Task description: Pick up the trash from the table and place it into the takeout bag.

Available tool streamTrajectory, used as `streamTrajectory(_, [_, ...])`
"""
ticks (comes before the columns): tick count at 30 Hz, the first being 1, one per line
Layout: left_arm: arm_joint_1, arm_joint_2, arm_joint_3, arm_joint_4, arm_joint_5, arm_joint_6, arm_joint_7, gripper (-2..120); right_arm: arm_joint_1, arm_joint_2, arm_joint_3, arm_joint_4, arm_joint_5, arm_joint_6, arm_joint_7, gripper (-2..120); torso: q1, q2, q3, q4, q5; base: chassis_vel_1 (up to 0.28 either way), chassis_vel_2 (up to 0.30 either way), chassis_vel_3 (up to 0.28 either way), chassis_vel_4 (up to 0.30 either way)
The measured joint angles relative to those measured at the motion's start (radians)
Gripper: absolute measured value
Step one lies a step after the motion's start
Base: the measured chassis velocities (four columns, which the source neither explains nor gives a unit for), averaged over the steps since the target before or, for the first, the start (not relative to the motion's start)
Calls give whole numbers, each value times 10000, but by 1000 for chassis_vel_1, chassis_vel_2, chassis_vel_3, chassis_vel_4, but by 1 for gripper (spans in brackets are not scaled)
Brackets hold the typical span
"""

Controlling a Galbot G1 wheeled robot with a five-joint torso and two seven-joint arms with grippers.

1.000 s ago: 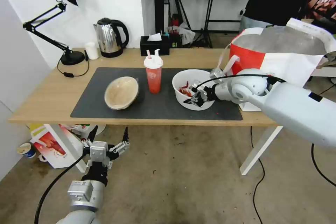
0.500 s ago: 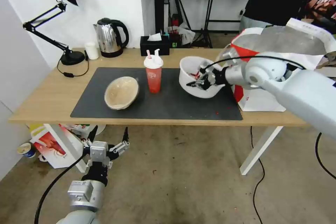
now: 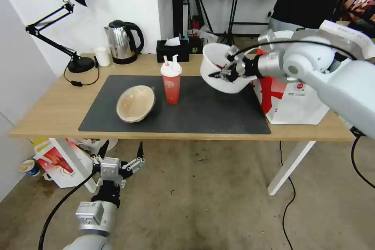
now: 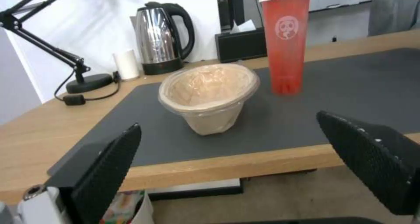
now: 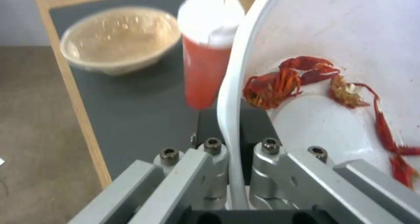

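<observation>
My right gripper (image 3: pixel 223 73) is shut on the rim of the large white plastic bowl (image 3: pixel 211 59). It holds the bowl tilted in the air above the dark mat (image 3: pixel 203 113), just left of the takeout bag (image 3: pixel 300 101). Red scraps (image 5: pixel 280 83) cling inside the bowl (image 5: pixel 328 37), and the gripper (image 5: pixel 238 145) pinches its rim. The red drink cup (image 3: pixel 171 86) stands mid-mat, with the beige paper bowl (image 3: pixel 135 103) tipped to its left. Below the table's (image 3: pixel 50 109) front edge, my left gripper (image 3: pixel 122 149) hangs open over the floor, facing the beige bowl (image 4: pixel 208 92) and the cup (image 4: pixel 286 50).
At the table's back stand a desk lamp (image 3: pixel 78 64), a steel kettle (image 3: pixel 123 41), a small white cup (image 3: pixel 102 56) and a black tissue box (image 3: pixel 172 50). A red-and-white carton (image 3: pixel 64 162) sits on the floor under the left end. Cables trail on the floor at right.
My right gripper has lifted the white bowl off the mat and carried it up and back, toward the top of the takeout bag. The left arm has stayed still.
</observation>
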Motion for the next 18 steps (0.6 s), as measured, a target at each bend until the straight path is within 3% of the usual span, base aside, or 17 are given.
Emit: streamTrajectory(18, [0, 0, 0, 0, 0, 0, 0, 100, 2190, 490, -991, -266, 137, 85, -354, 0, -1, 0, 0, 0, 0, 0, 0, 0, 0])
